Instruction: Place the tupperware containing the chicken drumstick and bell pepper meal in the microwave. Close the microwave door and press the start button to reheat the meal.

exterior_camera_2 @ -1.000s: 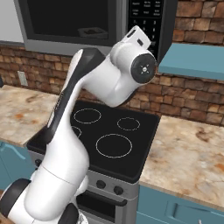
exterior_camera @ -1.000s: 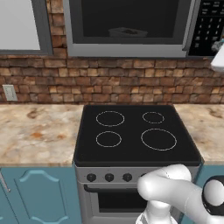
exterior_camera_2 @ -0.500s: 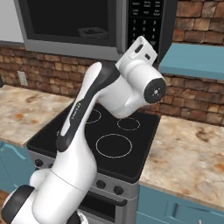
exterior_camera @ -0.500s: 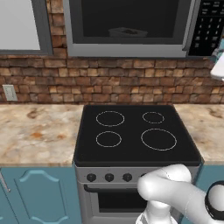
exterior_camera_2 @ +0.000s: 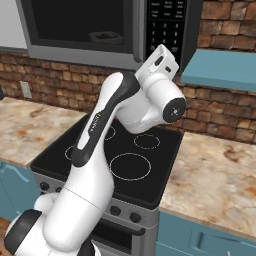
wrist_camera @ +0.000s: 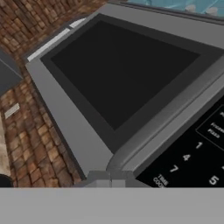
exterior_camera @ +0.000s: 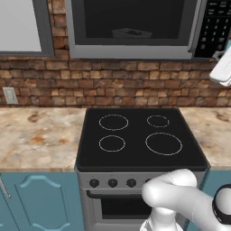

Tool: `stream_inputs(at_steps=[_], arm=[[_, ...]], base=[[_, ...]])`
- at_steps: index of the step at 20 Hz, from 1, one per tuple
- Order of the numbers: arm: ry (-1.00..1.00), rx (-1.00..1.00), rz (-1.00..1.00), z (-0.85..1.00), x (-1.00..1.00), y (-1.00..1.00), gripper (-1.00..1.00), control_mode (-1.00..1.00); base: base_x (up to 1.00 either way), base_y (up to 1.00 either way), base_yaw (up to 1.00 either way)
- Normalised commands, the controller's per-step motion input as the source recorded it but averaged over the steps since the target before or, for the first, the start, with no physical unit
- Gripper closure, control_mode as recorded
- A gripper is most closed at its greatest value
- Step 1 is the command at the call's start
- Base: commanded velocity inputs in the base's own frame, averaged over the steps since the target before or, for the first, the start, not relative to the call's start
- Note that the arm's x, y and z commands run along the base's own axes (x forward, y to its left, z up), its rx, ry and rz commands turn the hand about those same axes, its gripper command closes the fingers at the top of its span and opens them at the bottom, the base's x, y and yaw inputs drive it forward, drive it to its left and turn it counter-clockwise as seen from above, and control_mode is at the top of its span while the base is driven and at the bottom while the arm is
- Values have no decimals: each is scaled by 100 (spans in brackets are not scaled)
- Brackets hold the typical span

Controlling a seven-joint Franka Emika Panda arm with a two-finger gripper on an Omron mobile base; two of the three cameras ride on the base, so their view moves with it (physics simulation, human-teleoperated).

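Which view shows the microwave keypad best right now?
The hand view: the keypad is close and its digits 1, 4, 7, 5 read clearly. The right base view shows the whole panel but small, its lower part behind the arm. The left base view cuts it off at the edge.

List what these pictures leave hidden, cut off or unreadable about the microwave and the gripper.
- Gripper: the hand view shows the fingertips close together, but whether it is fully shut or only nearly so cannot be told.
- Microwave keypad: right base view, the arm's wrist covers the lower buttons; the labels are too small to read.
- Container behind the microwave door: left base view, the dark window hides its contents.
- Microwave: its top is cut by the frame edge.
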Motion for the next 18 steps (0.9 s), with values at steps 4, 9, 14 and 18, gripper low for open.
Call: stream_inputs(at_steps=[4,9,14,18], arm=[[0,0,0,0,21,-18,100,-100],[0,0,0,0,19,-7,100,-100],[0,-2,0,0,19,0,100,-100],[0,-1,0,0,20,0,100,-100]], base=[[0,0,0],[0,0,0],[0,0,0],[0,0,0]])
